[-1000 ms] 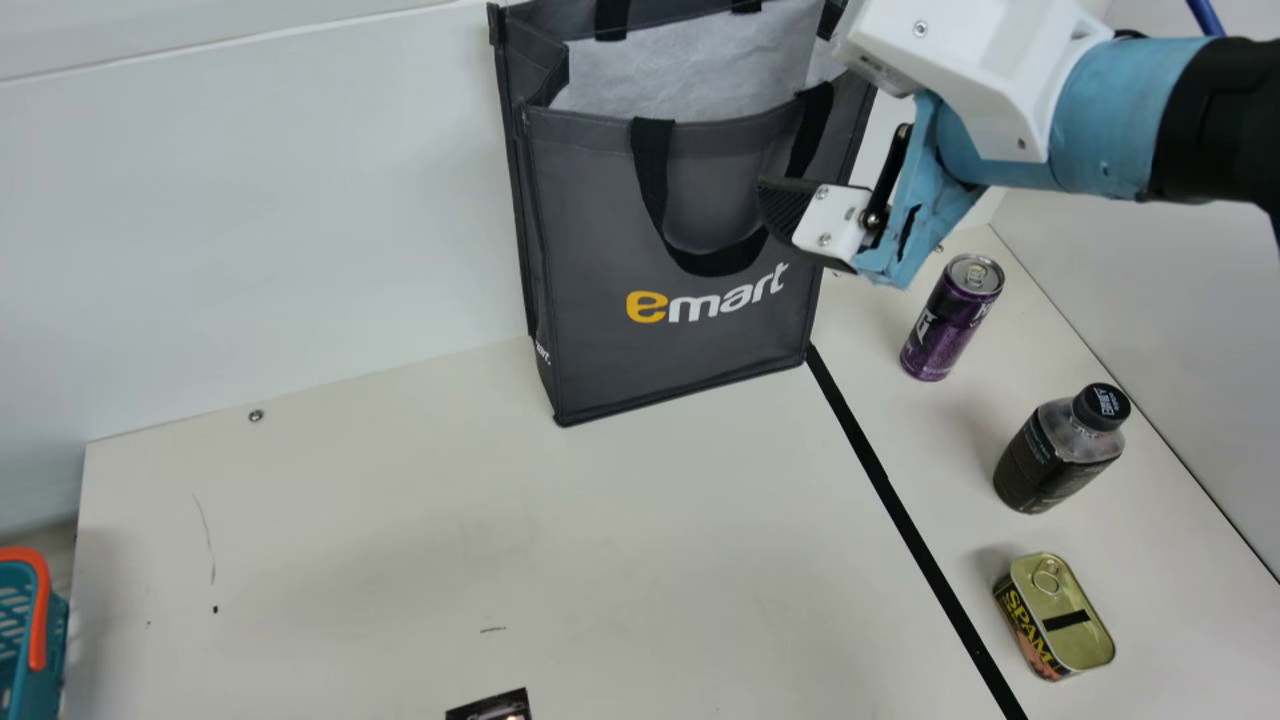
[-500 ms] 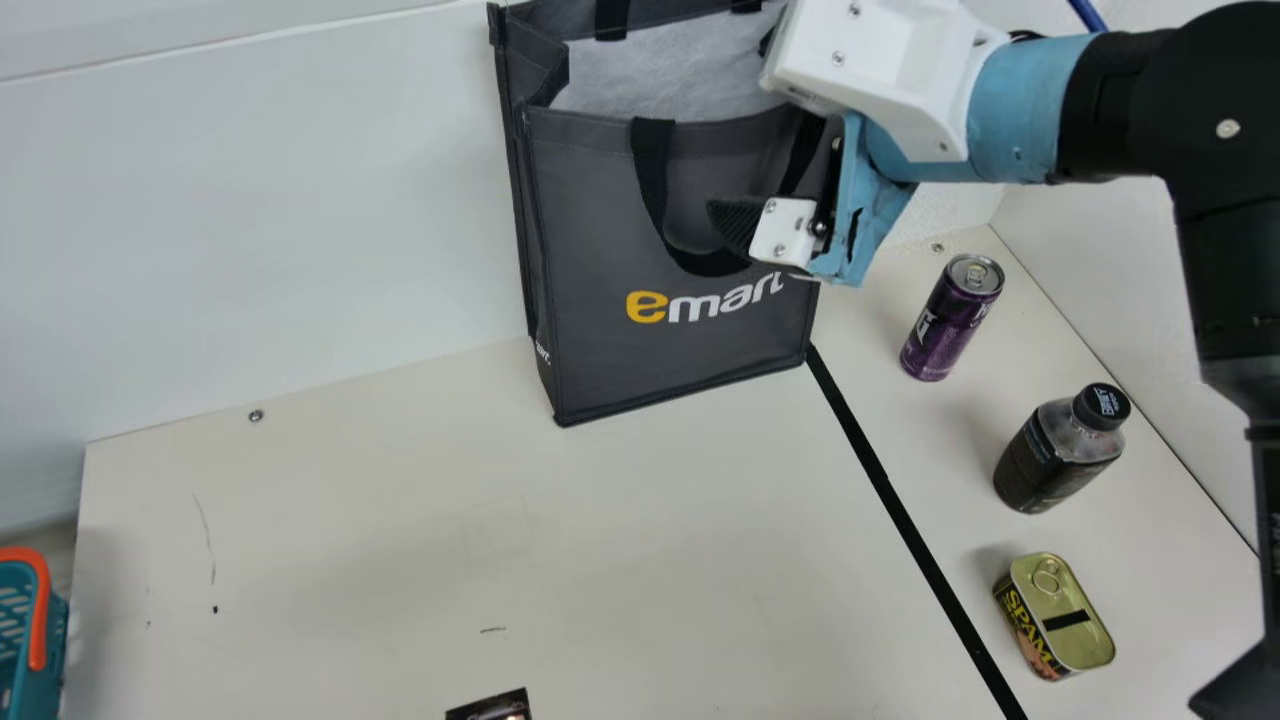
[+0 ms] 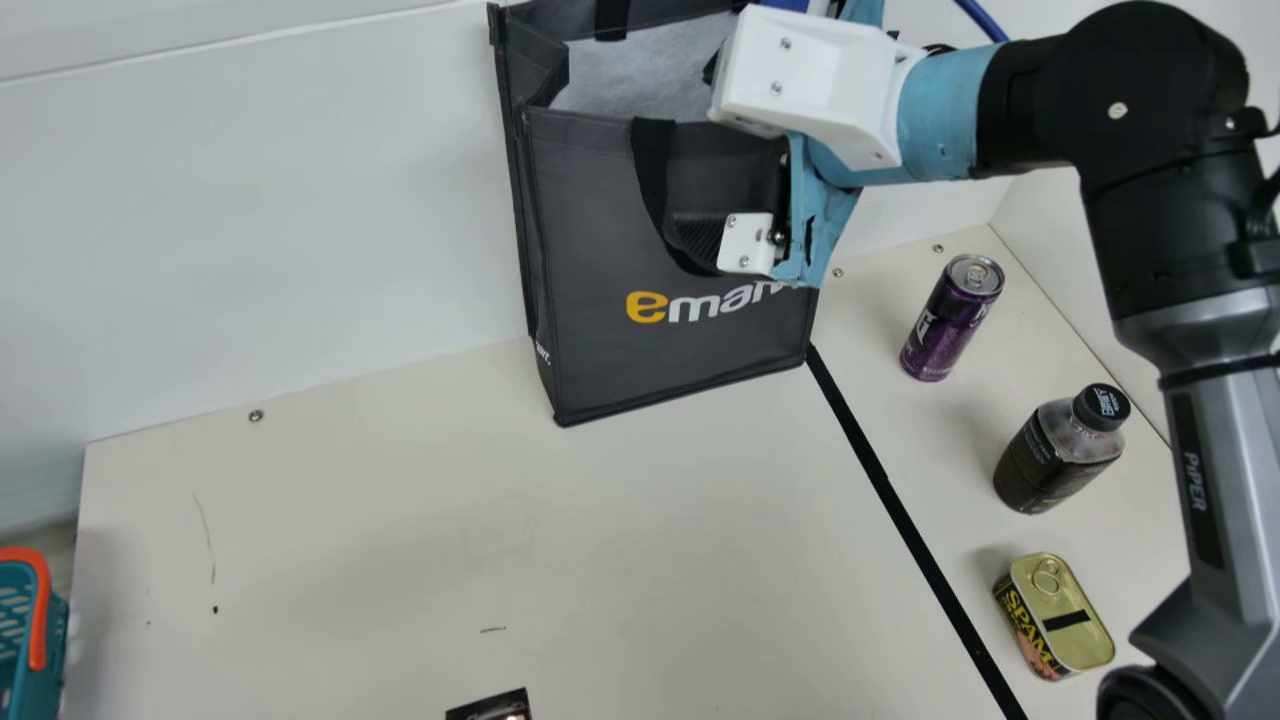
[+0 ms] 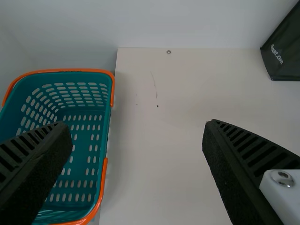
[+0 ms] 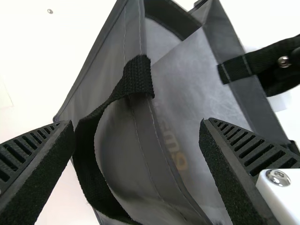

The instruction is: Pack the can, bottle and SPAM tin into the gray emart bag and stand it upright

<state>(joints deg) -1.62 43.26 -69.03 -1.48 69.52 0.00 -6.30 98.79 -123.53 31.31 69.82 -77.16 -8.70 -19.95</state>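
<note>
My right gripper (image 3: 742, 242) is in front of the upper part of the upright gray emart bag (image 3: 610, 230). In the right wrist view, the open right gripper (image 5: 136, 125) has one finger outside the bag's front panel (image 5: 126, 154) beside the black handle (image 5: 136, 77), the other over the opening side. The purple can (image 3: 950, 320), dark bottle (image 3: 1058, 455) and SPAM tin (image 3: 1058, 615) stand apart on the table, right of the black line. The left gripper (image 4: 136, 125) is open and empty, with the bag's corner (image 4: 287, 51) far off.
A teal basket (image 3: 35, 650) with an orange rim is at the table's left end, also near the left fingers as the basket (image 4: 89, 140). A small dark item (image 3: 492, 706) lies at the near edge. White walls rise behind and at the right.
My right arm has moved left across the front of the bag, bringing more of the arm into view. The bag, can, bottle and tin have stayed in place.
</note>
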